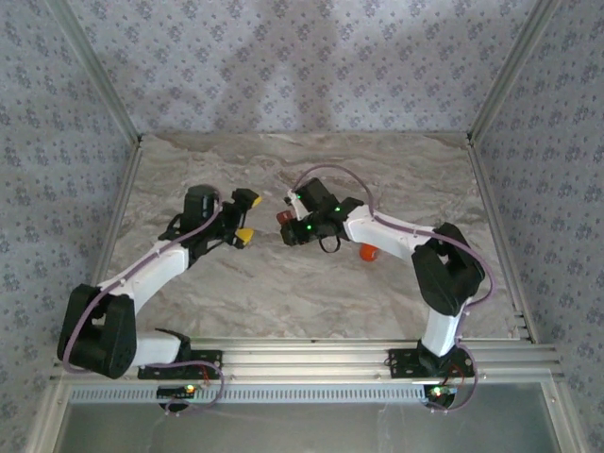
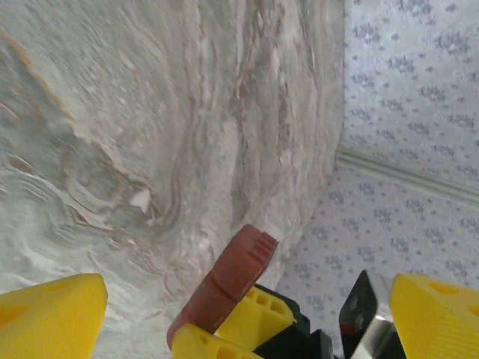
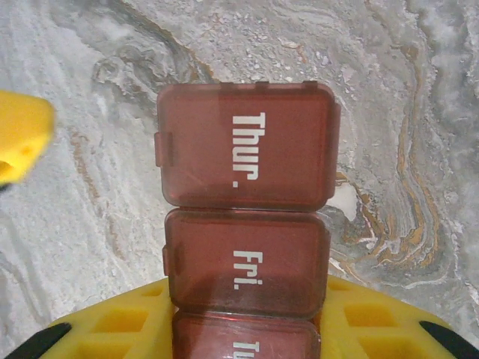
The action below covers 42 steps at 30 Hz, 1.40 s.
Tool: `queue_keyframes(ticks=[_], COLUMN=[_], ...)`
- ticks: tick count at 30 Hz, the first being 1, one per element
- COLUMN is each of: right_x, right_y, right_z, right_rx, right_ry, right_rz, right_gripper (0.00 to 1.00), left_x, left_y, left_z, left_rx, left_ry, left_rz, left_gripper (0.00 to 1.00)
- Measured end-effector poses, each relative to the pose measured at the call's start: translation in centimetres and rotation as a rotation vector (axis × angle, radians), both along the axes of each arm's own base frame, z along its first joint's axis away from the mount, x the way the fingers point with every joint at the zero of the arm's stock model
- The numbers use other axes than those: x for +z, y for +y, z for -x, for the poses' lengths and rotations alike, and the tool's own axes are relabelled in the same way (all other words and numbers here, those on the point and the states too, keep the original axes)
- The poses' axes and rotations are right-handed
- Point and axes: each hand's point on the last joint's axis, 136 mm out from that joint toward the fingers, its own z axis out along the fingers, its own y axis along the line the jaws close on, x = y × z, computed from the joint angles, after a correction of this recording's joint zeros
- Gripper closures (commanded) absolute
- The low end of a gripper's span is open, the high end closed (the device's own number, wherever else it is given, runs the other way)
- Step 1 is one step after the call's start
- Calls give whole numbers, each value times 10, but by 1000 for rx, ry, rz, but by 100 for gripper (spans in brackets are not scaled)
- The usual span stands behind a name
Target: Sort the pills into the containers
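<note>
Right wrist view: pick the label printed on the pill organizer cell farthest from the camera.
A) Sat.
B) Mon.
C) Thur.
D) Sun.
C: on the pill organizer, the lid of the end cell reads "Thur.", with "Fri." on the cell next to it, nearer the camera.

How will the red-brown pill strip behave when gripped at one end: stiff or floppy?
Likely stiff: the pill strip sticks out straight past the right gripper, no sag. Its smooth lids look slippery; seams between cells might flex.
</note>
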Motion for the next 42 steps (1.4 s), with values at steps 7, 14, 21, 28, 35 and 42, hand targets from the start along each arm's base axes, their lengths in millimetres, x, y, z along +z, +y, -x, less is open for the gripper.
queue_keyframes(ticks=[7, 14, 21, 28, 35, 42], right_x=[-4, -2, 0, -3, -11, -13], right_y=[3, 8, 18, 19, 17, 16], right_z=[8, 11, 19, 20, 18, 17], right_rx=[44, 63, 93, 95, 83, 74], right_ry=[18, 15, 9, 13, 25, 31], right_rz=[-36, -56, -68, -64, -48, -46], right_gripper=[64, 65, 65, 66, 67, 67], left_x=[-3, 1, 3, 4, 0, 8], left_y=[-21, -29, -35, -37, -35, -35], left_z=[-3, -10, -12, -12, -10, -7], left_rx=[-30, -30, -35, -35, -27, -32], left_ry=[13, -4, -7, -8, 11, -6], left_rz=[23, 50, 66, 62, 47, 54], left_gripper=[4, 4, 4, 4, 4, 4])
